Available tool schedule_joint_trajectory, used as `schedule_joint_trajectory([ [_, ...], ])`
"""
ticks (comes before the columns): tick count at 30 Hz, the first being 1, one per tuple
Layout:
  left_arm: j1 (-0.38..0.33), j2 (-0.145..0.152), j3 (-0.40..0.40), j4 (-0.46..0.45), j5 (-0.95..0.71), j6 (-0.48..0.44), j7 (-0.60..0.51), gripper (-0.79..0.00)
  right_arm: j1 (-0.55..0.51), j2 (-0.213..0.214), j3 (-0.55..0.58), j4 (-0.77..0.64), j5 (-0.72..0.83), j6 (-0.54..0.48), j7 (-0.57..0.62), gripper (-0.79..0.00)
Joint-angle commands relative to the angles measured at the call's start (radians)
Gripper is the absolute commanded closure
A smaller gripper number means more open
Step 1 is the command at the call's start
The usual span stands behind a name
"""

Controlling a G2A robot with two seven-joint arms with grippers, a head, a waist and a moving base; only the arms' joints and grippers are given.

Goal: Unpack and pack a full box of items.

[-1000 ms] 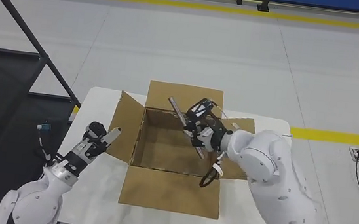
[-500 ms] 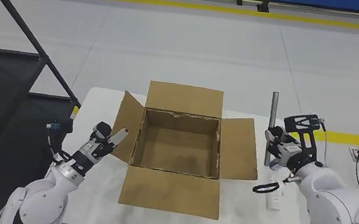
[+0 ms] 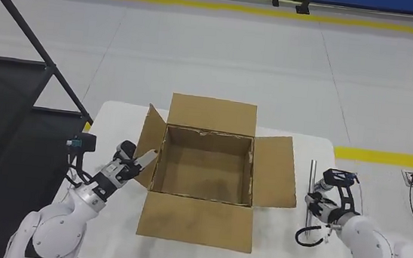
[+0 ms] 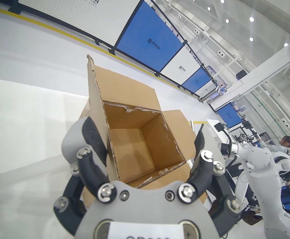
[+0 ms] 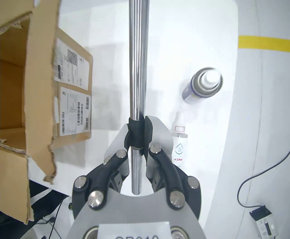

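Right now I see the cardboard box (image 3: 212,114) sitting in the middle of the white table (image 3: 116,119). Its four flaps are open. I can look down to the brown floor inside, and nothing lies on it.

My right gripper (image 5: 138,133) is pinched tight on a shiny metal rod (image 5: 138,68). The black pads press on it from both sides, around its middle, and the rod sticks out on both sides of the fingers. From above, the rod (image 3: 311,178) is outside the box, just beside the right flap, and it runs along that flap's edge. It is low over the table, but I cannot tell if it touches.

Near the rod, on the side away from the box, a spray can (image 5: 202,84) with a white cap stands on the table. A small white bottle (image 5: 180,144) is right next to it, partly hidden behind my gripper.

My left gripper (image 4: 145,135) is spread wide and holds nothing. It is at the left side of the box. The left flap stands up straight between its two fingers, close to one of them. I cannot tell if that finger touches the flap.
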Motion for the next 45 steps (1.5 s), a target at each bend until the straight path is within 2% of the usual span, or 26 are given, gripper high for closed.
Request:
schedule_joint_trajectory([
  [1, -0.003, 0.001, 0.003, 0.002, 0.001, 0.002, 0.002, -0.785, 0.013, 0.002, -0.016, 0.049, -0.002, -0.002, 0.015, 0.0],
  [13, -0.008, 0.008, 0.001, 0.003, 0.001, 0.014, 0.009, -0.785, 0.123, 0.006, -0.145, 0.252, -0.062, 0.028, 0.076, 0.0],
  [20, -0.001, 0.012, 0.0, -0.006, 0.005, 0.011, 0.011, -0.785, 0.18, 0.007, -0.181, 0.352, -0.083, 0.055, 0.087, 0.0],
  [22, 0.002, 0.013, -0.001, -0.01, 0.005, 0.008, 0.012, -0.785, 0.196, 0.007, -0.195, 0.38, -0.087, 0.06, 0.1, -0.068],
  [30, 0.015, 0.018, -0.003, -0.018, 0.003, 0.003, 0.016, -0.785, 0.23, 0.009, -0.222, 0.442, -0.081, 0.064, 0.091, -0.148],
  [32, 0.017, 0.019, -0.004, -0.019, 0.005, 0.003, 0.016, -0.785, 0.232, 0.009, -0.226, 0.445, -0.078, 0.067, 0.091, -0.188],
  [34, 0.018, 0.02, -0.004, -0.02, 0.004, 0.004, 0.017, -0.785, 0.234, 0.01, -0.23, 0.446, -0.076, 0.068, 0.093, -0.262],
  [37, 0.022, 0.021, -0.006, -0.021, 0.005, 0.003, 0.02, -0.785, 0.234, 0.012, -0.228, 0.44, -0.067, 0.065, 0.083, -0.308],
  [38, 0.023, 0.022, -0.007, -0.022, 0.005, 0.003, 0.022, -0.785, 0.231, 0.013, -0.227, 0.431, -0.061, 0.063, 0.079, -0.354],
  [39, 0.025, 0.022, -0.008, -0.023, 0.004, 0.003, 0.023, -0.785, 0.227, 0.013, -0.226, 0.417, -0.055, 0.059, 0.073, -0.366],
  [45, 0.032, 0.025, -0.01, -0.029, 0.002, 0.002, 0.026, -0.785, 0.166, 0.024, -0.181, 0.233, -0.063, 0.084, 0.042, -0.376],
])
